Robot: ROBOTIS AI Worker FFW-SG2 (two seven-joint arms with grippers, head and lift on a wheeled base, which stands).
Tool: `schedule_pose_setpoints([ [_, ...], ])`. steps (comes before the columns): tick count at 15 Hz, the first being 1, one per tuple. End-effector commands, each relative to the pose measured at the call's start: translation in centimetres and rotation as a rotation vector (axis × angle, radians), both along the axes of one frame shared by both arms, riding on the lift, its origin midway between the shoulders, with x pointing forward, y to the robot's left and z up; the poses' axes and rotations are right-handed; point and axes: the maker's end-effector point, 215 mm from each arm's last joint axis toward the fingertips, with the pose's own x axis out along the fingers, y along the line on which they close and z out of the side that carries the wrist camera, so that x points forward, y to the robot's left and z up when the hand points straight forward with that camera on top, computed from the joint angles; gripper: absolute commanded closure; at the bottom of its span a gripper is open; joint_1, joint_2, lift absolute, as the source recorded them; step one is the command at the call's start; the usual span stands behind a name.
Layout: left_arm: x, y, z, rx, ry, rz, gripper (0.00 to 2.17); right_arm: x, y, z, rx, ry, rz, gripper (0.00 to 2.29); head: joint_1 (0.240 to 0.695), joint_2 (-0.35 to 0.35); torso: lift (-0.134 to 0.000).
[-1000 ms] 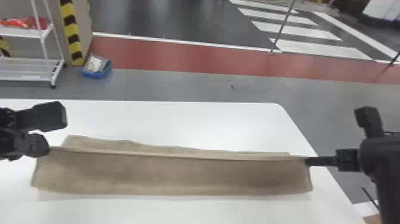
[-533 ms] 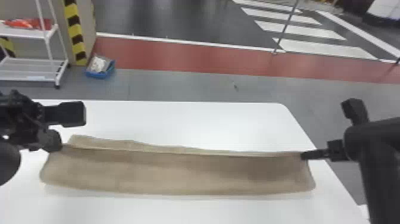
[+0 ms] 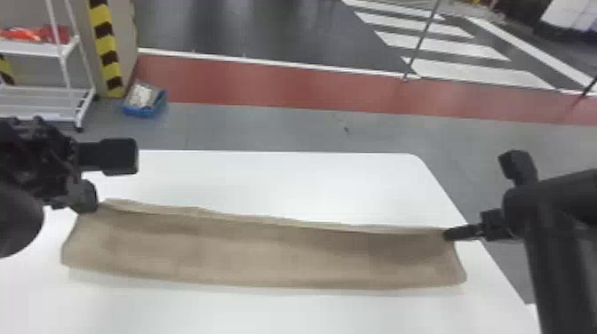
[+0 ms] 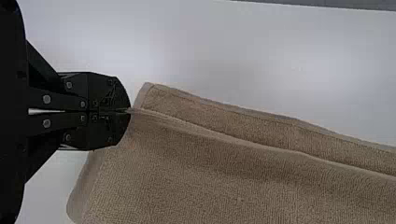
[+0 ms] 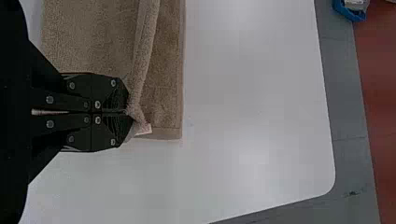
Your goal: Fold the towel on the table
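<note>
In the head view my left gripper [image 3: 91, 206] is at the left end of the tan towel [image 3: 275, 253], and my right gripper [image 3: 448, 234] is at its right end. The towel spans between them as a long band, its upper layer's edge raised over a strip of lower layer behind. In the left wrist view my left gripper [image 4: 128, 111] is shut on a corner of the towel's [image 4: 224, 177] upper layer. The right wrist view has my right gripper [image 5: 127, 112] shut on the other corner of the towel [image 5: 161, 88], beside a small pale tag [image 5: 144, 129].
The towel lies over a white table [image 3: 311, 182] whose far right corner is rounded. Beyond it on the floor are a blue bin [image 3: 144, 104] and a white shelf rack [image 3: 40, 109], with a striped post [image 3: 106, 53] beside the rack.
My left gripper has moved right and slightly up in the head view, and the right gripper slightly left. The towel's upper edge has gone slacker, with more of its near face showing.
</note>
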Motion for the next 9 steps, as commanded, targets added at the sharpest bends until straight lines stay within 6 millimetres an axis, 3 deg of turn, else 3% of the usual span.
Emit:
schedule_pose_setpoints([
  [1,0.3,-0.2,0.2,-0.001,0.005,0.0,1.33,0.2,0.2,-0.1,0.012,0.0,0.0,1.24,0.695,-0.273,-0.124],
  [9,1.2,-0.4,1.8,-0.009,-0.018,0.001,1.33,0.8,-0.7,1.2,0.028,-0.035,-0.024,1.24,0.695,-0.274,-0.124],
])
